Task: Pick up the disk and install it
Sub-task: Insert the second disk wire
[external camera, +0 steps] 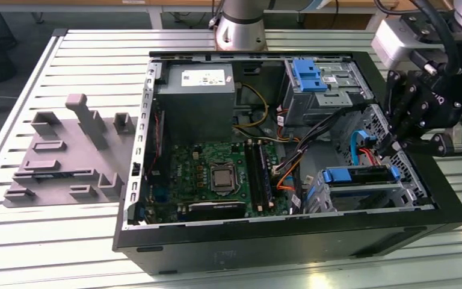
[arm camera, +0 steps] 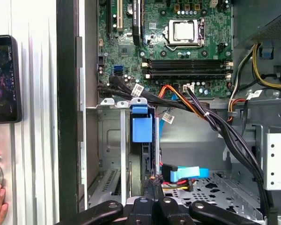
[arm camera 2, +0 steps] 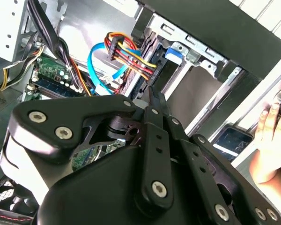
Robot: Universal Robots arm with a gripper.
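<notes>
The black two-fingered gripper hangs tilted over the open black computer case, its jaws pressed together with nothing between them. Just beyond its fingertips, the silver blue-bracketed disk stands on edge in the grey metal drive cage.
</notes>
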